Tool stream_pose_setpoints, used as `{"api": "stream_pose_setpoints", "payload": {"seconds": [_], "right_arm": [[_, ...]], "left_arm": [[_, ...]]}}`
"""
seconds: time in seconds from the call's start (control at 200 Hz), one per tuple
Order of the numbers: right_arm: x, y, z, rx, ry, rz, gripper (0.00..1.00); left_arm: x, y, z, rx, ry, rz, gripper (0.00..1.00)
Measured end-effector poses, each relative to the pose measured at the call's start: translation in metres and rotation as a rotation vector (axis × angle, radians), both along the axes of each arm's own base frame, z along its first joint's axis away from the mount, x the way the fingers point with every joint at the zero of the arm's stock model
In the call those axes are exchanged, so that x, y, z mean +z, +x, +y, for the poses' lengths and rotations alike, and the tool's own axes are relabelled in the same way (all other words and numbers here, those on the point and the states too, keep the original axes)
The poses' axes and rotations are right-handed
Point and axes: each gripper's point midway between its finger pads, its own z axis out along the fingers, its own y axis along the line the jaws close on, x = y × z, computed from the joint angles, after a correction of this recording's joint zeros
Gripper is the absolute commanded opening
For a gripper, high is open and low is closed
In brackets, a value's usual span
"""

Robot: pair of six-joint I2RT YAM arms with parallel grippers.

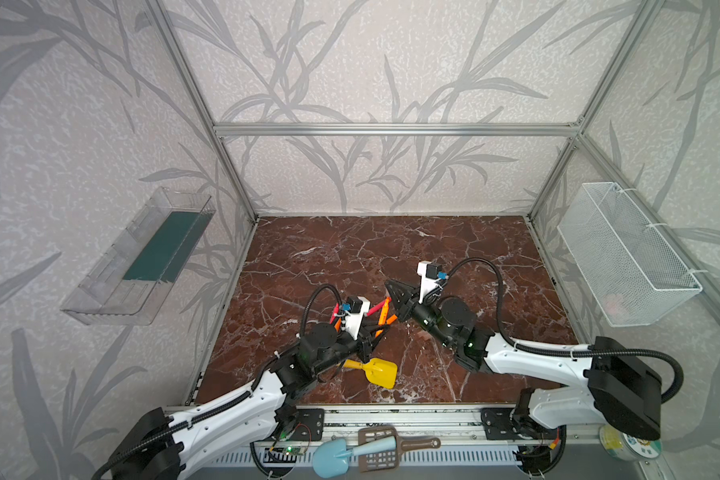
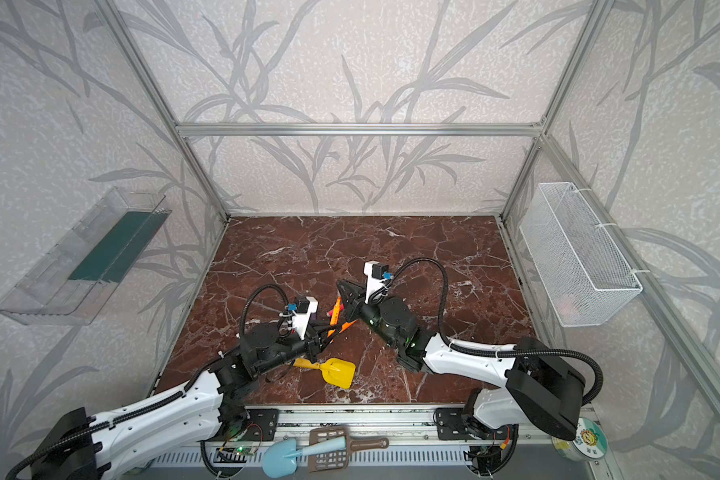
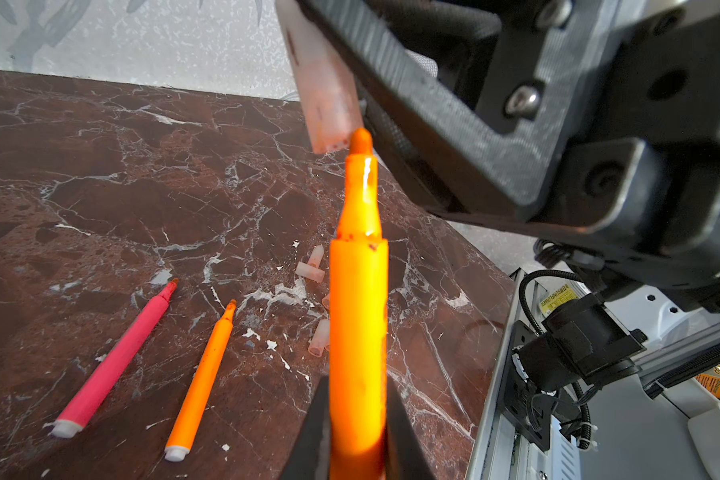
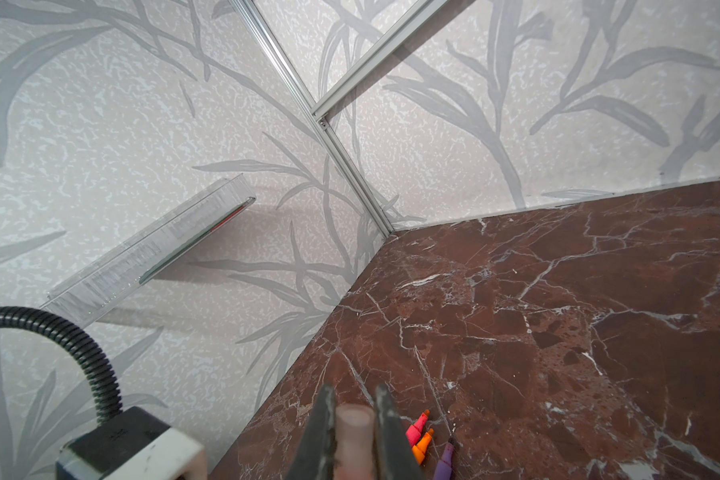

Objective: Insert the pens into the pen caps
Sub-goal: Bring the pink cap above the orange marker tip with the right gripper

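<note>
Orange pen (image 3: 358,311): nearest the left wrist camera, clamped by its barrel in the left tool (image 3: 358,384) — jaws narrow, closed on it, tip leading away from the tool.
Cap (image 3: 329,99): a pale translucent tube pinched in the right tool (image 4: 354,392), jaws narrow on it, open mouth turned toward the pen.
Tip to mouth: the pen tip meets the rim of the mouth off-centre. The pen's long axis is tilted against the cap's, not in line — by my judgement they need lining up before any push.
Arms: both tools meet above the middle of the tabletop (image 1: 454,249), and still have the gap between pen and cap to close.
Spare pieces: a red-pink pen (image 3: 113,361) and a second orange pen (image 3: 202,378) lie side by side on the tabletop, with loose caps (image 3: 310,270) just beyond.
Writing: a yellow sticker (image 3: 555,299) below the right arm seems to read SUNFLOWER.
</note>
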Motion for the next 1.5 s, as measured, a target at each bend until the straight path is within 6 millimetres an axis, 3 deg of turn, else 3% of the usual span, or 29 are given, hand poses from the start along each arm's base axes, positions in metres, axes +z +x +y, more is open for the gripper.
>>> {"api": "stream_pose_setpoints", "payload": {"seconds": [0.5,0.955,1.499], "right_arm": [[0.001,-0.001,0.001,0.008,0.008,0.004,0.00],[0.022,-0.004,0.006,0.032,0.047,-0.020,0.00],[0.016,-0.007,0.002,0.028,0.071,-0.020,0.00]], "left_arm": [[0.000,0.000,0.000,0.000,0.000,0.000,0.00],[0.000,0.000,0.000,0.000,0.000,0.000,0.00],[0.007,-0.001,0.003,0.005,-0.018,-0.018,0.00]]}}
